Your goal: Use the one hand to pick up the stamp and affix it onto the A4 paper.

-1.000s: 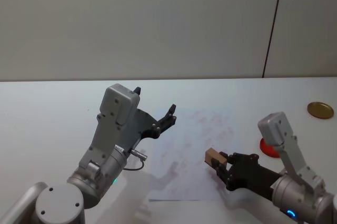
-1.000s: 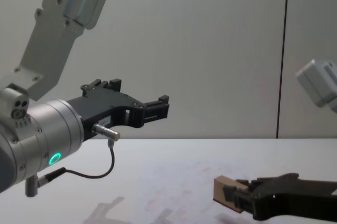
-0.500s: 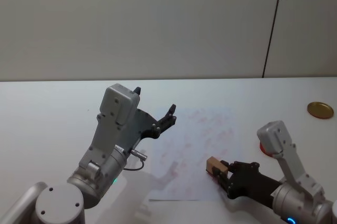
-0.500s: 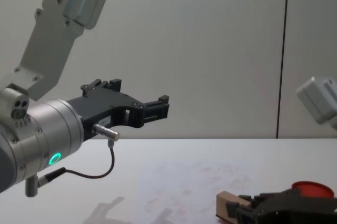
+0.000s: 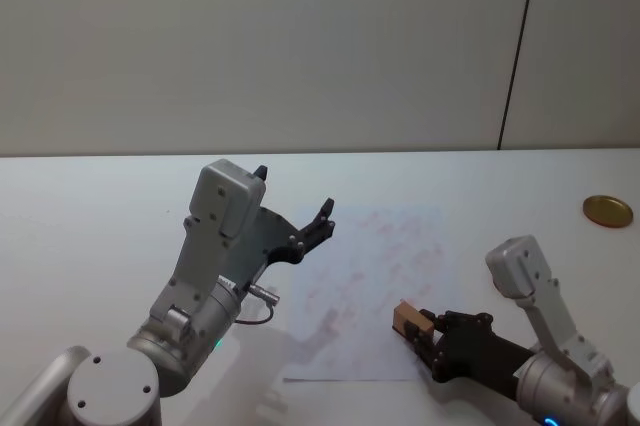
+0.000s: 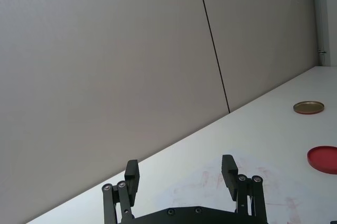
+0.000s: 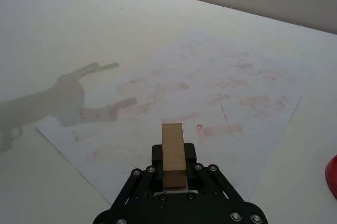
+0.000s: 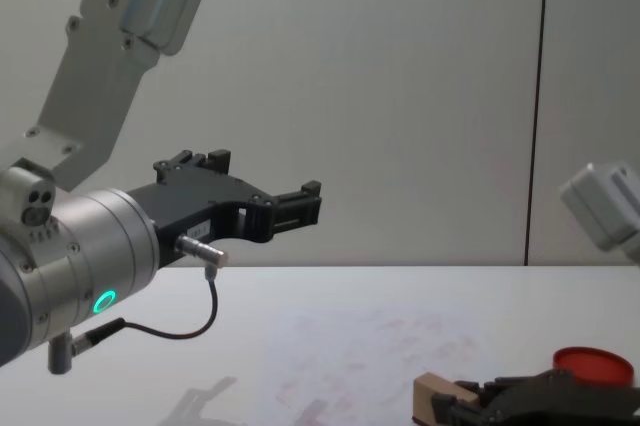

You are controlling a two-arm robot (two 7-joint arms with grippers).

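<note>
- White table: wide, plain top, running back to a grey wall.
- Left arm: raised well above the table at the robot's left, with a green ring light on the silver wrist. The left gripper hangs in the air with its jaws wide apart, nothing between them, pointing out over the far left part of the sheet.
- Right arm: low at the near right and reaching inward. The right gripper has its black jaws clamped on the wooden block.
- A4 paper: flat on the table in front of the robot, covered with faint red and pink marks. The left arm's shadow falls across its near left part.
- Red ink pad: round, on the table to the right of the sheet, off the paper.
- Gold lid: round and flat, far right, well apart from the sheet.
- Stamp: light tan block sticking out beyond the right jaws, low over the sheet's near right part. Can't tell whether it touches the paper.
</note>
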